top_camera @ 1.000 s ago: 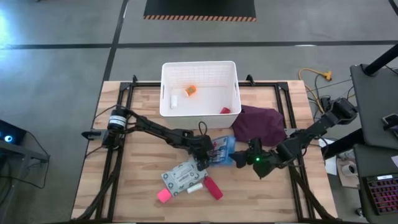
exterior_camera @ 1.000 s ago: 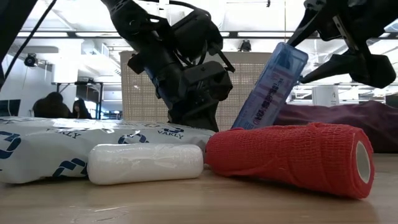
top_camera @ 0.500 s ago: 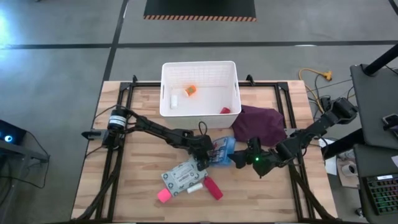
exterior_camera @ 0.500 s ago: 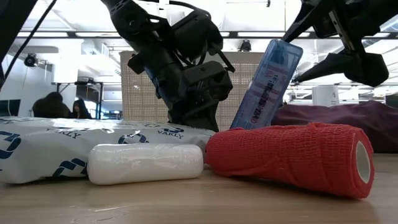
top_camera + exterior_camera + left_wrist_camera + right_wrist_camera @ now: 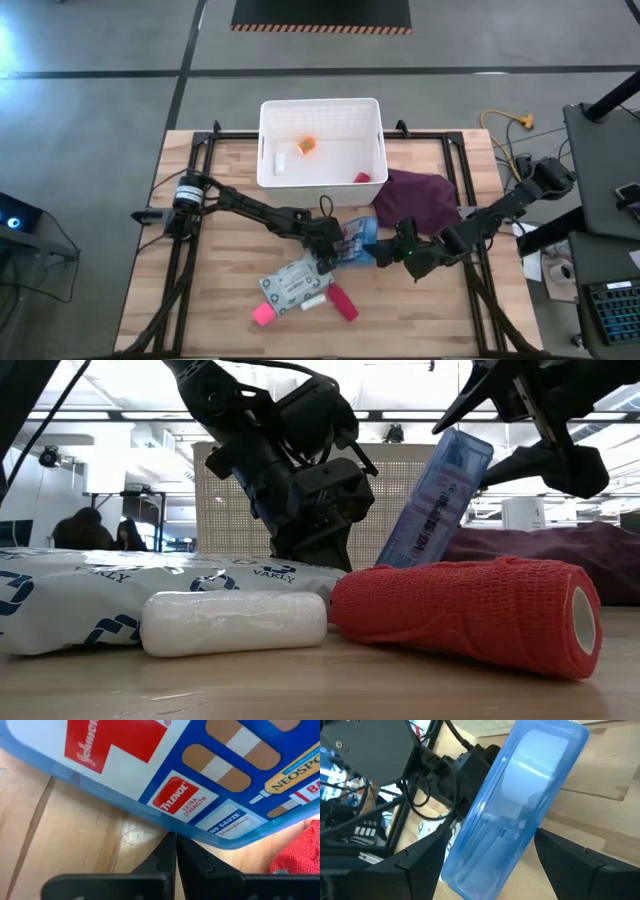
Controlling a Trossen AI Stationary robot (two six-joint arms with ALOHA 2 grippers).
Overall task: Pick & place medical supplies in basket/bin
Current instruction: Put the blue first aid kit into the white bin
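The blue first-aid box (image 5: pixel 358 240) stands tilted on its lower edge near the table's middle, between both grippers. In the low view the box (image 5: pixel 435 495) leans right, its lower end hidden behind the red roll (image 5: pixel 465 615). My right gripper (image 5: pixel 387 252) is part open around the box (image 5: pixel 515 810). My left gripper (image 5: pixel 335 245) is shut, its tips (image 5: pixel 174 840) at the box's lower edge (image 5: pixel 200 837). The white bin (image 5: pixel 320 172) at the far side holds an orange item, a white piece and a red piece. My left gripper has its shut fingertips (image 5: pixel 170 845) low on the table, against the lower edge (image 5: pixel 165 827) of the box's printed face, coming from the table's left. My right gripper is part open at the box's upper end (image 5: pixel 465 450) with one finger (image 5: pixel 470 400) on each side, coming from the table's right. The box stays tilted with its lower edge down by the table.
A grey-green flat packet (image 5: pixel 293 283), pink cube (image 5: pixel 263 313), white roll (image 5: pixel 315 301) and red roll (image 5: pixel 343 301) lie near the table's near edge, left of the box. A maroon cloth (image 5: pixel 418 200) lies right of the bin. People sit in the room beyond (image 5: pixel 95 530).
My right gripper has shifted a little toward the table's left. The box's upper end tipped more upright, then leaned back toward the right, while its lower edge stayed in place. My left gripper has kept still.
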